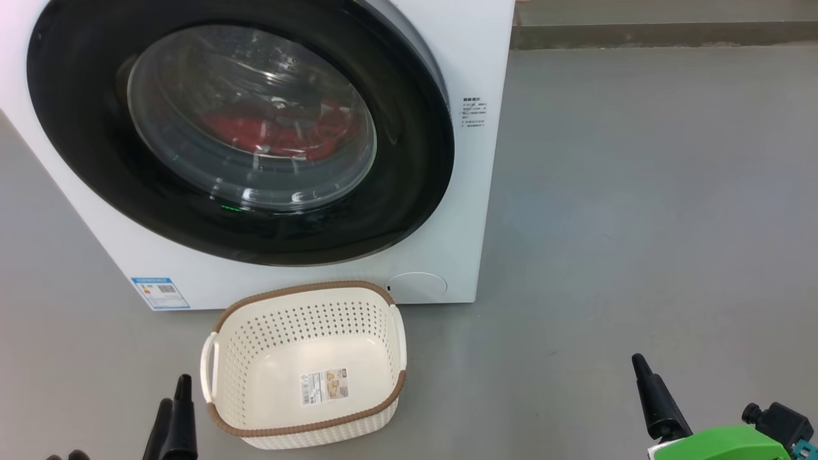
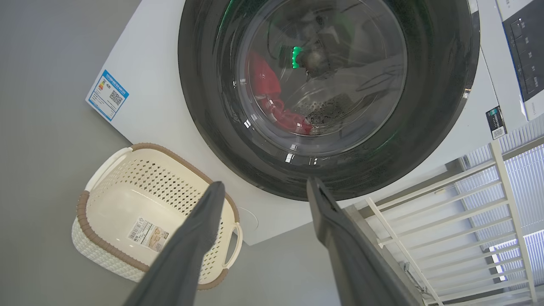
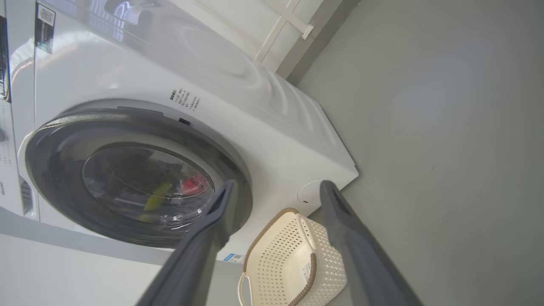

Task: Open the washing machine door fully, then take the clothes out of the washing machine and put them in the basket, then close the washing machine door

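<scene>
The white washing machine (image 1: 473, 191) stands at the upper left in the head view. Its round black washing machine door (image 1: 83, 128) lies against the front and looks shut. Red clothes (image 1: 255, 131) show through the glass, low in the drum, and again in the left wrist view (image 2: 263, 80). The cream basket (image 1: 300, 287) sits on the floor just before the machine, with nothing but a label inside. My left gripper (image 2: 265, 182) is open, low beside the basket's left handle. My right gripper (image 3: 278, 185) is open too, well to the basket's right, holding nothing.
Grey floor (image 1: 639, 223) stretches to the right of the machine. A low ledge (image 1: 664, 32) runs along the far wall. A white barred frame (image 2: 446, 212) stands past the machine's side in the left wrist view. The control panel (image 2: 527, 55) is on the machine's top front.
</scene>
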Motion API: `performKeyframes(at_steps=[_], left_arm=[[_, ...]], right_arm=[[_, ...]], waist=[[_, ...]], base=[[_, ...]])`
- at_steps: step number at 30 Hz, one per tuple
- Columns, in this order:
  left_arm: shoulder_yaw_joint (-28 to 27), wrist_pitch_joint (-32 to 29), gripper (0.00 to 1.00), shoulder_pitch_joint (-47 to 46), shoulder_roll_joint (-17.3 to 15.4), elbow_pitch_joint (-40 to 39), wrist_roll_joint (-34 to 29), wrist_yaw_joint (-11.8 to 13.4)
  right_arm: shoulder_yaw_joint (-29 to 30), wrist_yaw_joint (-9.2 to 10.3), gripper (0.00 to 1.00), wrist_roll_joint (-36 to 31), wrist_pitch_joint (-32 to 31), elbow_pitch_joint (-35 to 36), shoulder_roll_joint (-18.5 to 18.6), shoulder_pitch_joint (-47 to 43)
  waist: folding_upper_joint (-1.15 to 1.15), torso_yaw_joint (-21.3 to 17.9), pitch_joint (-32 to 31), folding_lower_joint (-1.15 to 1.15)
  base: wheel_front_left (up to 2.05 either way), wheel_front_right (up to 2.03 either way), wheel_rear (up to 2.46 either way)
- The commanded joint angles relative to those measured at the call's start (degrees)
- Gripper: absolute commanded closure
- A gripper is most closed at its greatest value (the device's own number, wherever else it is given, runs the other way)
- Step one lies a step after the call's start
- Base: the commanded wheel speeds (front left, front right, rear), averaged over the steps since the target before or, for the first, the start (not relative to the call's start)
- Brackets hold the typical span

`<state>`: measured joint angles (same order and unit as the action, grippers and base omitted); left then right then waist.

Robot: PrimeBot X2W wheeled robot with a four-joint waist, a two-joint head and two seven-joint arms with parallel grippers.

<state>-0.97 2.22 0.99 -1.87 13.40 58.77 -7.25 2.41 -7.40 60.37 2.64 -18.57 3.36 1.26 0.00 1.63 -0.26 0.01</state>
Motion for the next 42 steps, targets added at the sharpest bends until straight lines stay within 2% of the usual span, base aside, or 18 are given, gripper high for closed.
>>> performKeyframes(at_steps=[1, 42], left_arm=[[-0.6, 0.9, 0.0, -0.9, -1.2, -1.5, -2.1, -0.1], [1.3, 7.7, 0.0, 0.7, -2.1, -3.7, -31.0, -0.2]], right_arm=[[-1.1, -0.04, 0.0, -1.7, 0.7, 1.4, 0.6, 0.8], [-2.5, -0.07, 0.0, -27.4, 7.4, 3.7, 1.0, -0.3]], waist=[[0.0, 0.1, 0.0, 0.0], [0.0, 1.3, 0.0, 0.0]], base=[[0.0, 0.0, 0.0], [0.0, 0.0, 0.0]])
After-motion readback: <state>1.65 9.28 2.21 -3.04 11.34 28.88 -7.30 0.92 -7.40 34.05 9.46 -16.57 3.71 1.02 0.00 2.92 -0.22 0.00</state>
